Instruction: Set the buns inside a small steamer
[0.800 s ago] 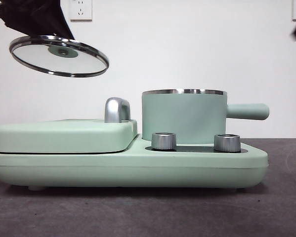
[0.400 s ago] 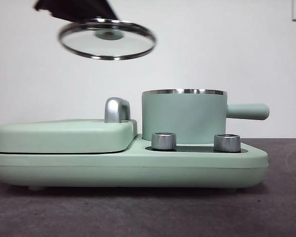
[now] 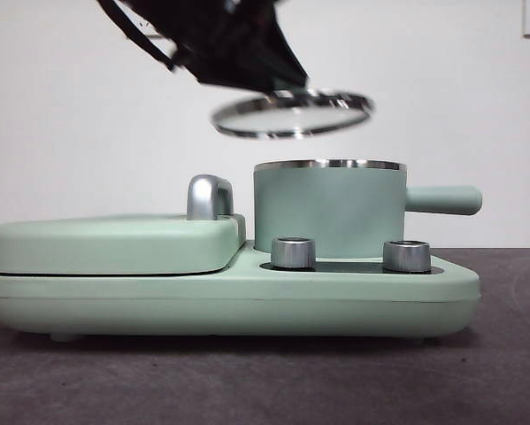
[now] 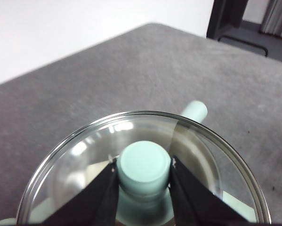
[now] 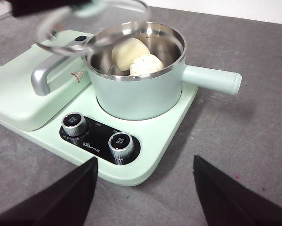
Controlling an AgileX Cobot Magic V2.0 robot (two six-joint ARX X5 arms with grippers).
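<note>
Small steamer (image 5: 138,92): mint-green body, steel rim. Glass lid (image 4: 145,160): clear, mint-green knob (image 4: 144,165). Buns (image 5: 137,57): white, one flecked green; control dials (image 5: 121,144) silver on a black panel.

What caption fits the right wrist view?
Two buns sit in the green pot while the lid hangs over its rim.

From the front you can't see the buns (image 5: 137,57) at all, the small steamer (image 3: 328,209) wall hides them; only the right wrist view looks into the pot. The glass lid (image 3: 292,115) is smeared with motion blur there, and its knob (image 4: 144,167) shows at the tip of the dark left gripper (image 4: 143,175), which is cut off by the top edge. In the left wrist view the lid covers nearly the whole steamer, just the handle tip (image 4: 195,111) pokes out. The right gripper (image 5: 144,190) jaws run off the bottom edge.
</note>
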